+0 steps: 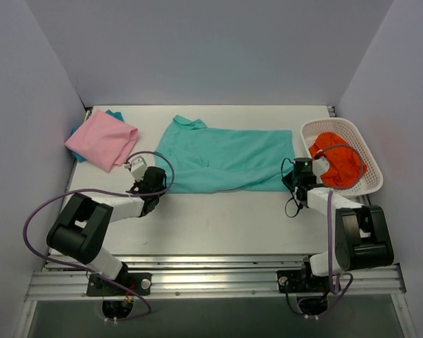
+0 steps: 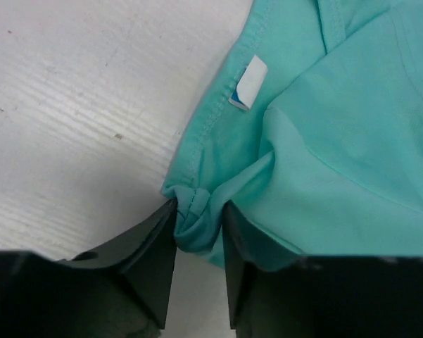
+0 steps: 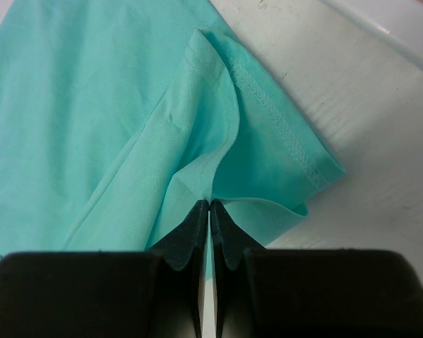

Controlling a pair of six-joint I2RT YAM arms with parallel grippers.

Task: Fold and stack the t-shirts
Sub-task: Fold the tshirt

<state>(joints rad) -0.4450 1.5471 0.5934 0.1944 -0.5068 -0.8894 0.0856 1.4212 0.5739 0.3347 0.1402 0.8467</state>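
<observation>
The teal shirt (image 1: 225, 158) lies spread across the middle of the table (image 1: 218, 222), collar toward the left, its near edge facing the arms. The left gripper (image 2: 199, 218) is at the shirt's near-left corner, jaws closing on a bunched knot of hem – cloth touches both fingers. A white label (image 2: 248, 83) shows just beyond the pinch. The right gripper (image 3: 209, 205) is at the near-right corner, jaws pressed tight together with a raised fold of the stitched hem caught at their tips. The pink shirt (image 1: 102, 139) sits folded at the far left – just beside the teal one. A basket (image 1: 338, 121) at the right holds orange cloth (image 1: 338, 158).
</observation>
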